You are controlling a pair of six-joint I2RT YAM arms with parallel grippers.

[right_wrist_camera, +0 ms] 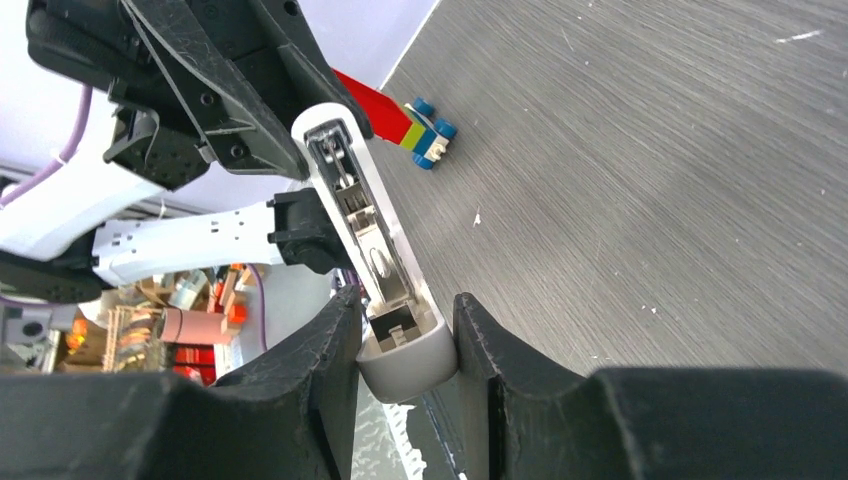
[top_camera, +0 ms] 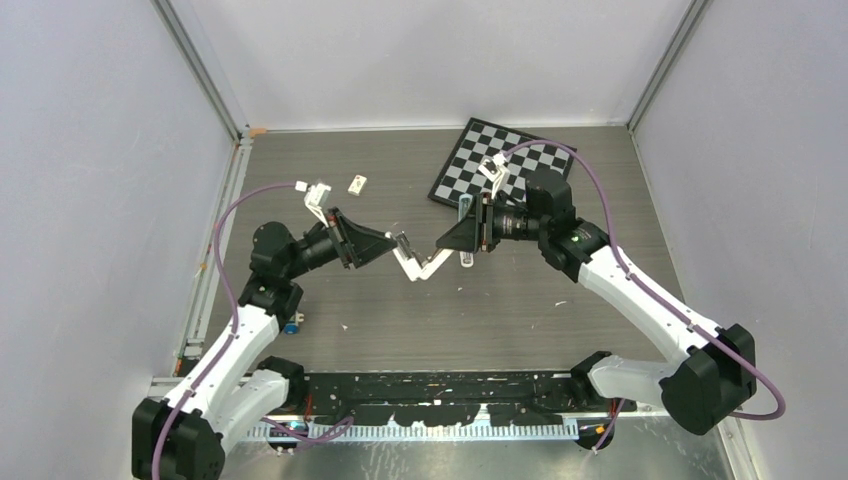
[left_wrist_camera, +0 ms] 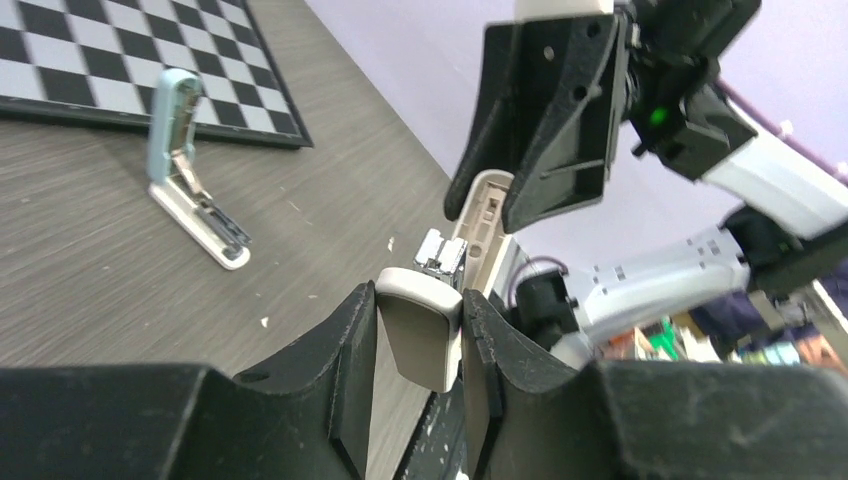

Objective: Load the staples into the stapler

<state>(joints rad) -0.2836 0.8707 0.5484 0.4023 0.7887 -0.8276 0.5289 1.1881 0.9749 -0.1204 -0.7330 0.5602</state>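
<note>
A white stapler point(top_camera: 418, 264) hangs above the table's middle, swung open into a V, with one arm in each gripper. My left gripper point(top_camera: 392, 243) is shut on the rounded end of one arm point(left_wrist_camera: 420, 335). My right gripper point(top_camera: 447, 246) is shut on the end of the other arm point(right_wrist_camera: 405, 350). The metal staple channel point(right_wrist_camera: 358, 215) of the arm in my left gripper lies bare and faces the right wrist camera. A tiny white staples box point(top_camera: 357, 183) with a reddish mark lies on the table beyond the left gripper, apart from both grippers. No loose staples show.
A second, light-blue stapler point(left_wrist_camera: 185, 160) lies open on the table beside the checkerboard point(top_camera: 500, 165), close under the right gripper. A red and blue toy brick point(right_wrist_camera: 400, 120) lies near the left arm. Walls close in three sides.
</note>
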